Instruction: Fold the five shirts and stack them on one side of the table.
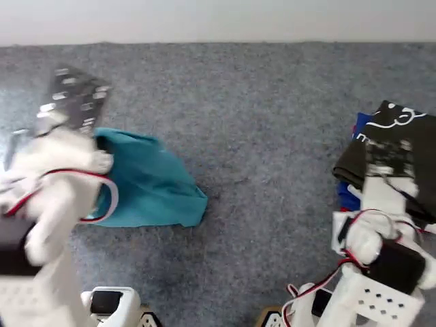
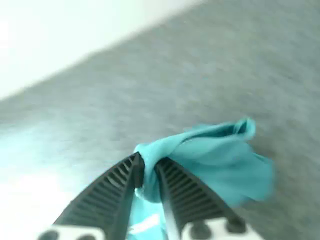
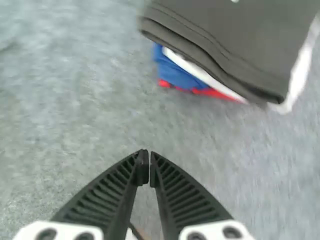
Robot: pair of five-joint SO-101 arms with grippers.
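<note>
Left side: the left arm's white body (image 1: 58, 197), with red cabling looped round it, stands over the left part of the grey, felt-like tabletop (image 1: 272, 136). The left gripper (image 2: 148, 167) is clamped on a bunched edge of the teal fabric shirt (image 1: 146, 180). In the left wrist view the cloth (image 2: 220, 155) is pinched between the two black ribbed fingers (image 2: 117, 180) and billows out beyond their tips. From the high view, the teal shirt is a loose, roughly triangular heap. Its near corner points toward the middle of the tabletop, and its left edge is tucked beneath the arm.

Centre: bare grey tabletop, with a white wall (image 1: 218, 20) along its far edge.

Right side: a stack of folded shirts (image 1: 392, 136) sits at the right edge of the tabletop. The top item is a dark olive-black shirt with white print (image 3: 235, 40). Beneath it, layers of white (image 3: 200, 72), blue (image 3: 172, 70) and red (image 3: 220, 93) cloth show at the folded edge. The right arm (image 1: 371, 225) stands on the near side of the stack. The right gripper (image 3: 149, 162) hovers over bare tabletop just short of the stack, apart from it. Its fingertips are pressed together and hold nothing.
</note>
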